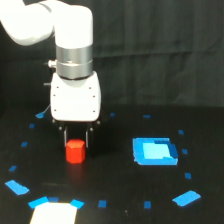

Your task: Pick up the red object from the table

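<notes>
The red object (75, 152), a small stubby red-orange block, stands on the black table (115, 175) at the exterior view's left of centre. My gripper (76, 144) hangs straight down over it from the white wrist housing (75, 97). One dark finger (64, 137) is on each side of the block's upper part, and the fingers stand a little wider than the block. The gripper looks open, and I cannot see contact on either side. The block's base appears to rest on the table.
A larger flat blue square (154, 151) lies to the exterior view's right of the block. Blue patches (186, 198) and small tape marks dot the table. A white patch (54, 212) sits at the bottom edge, left.
</notes>
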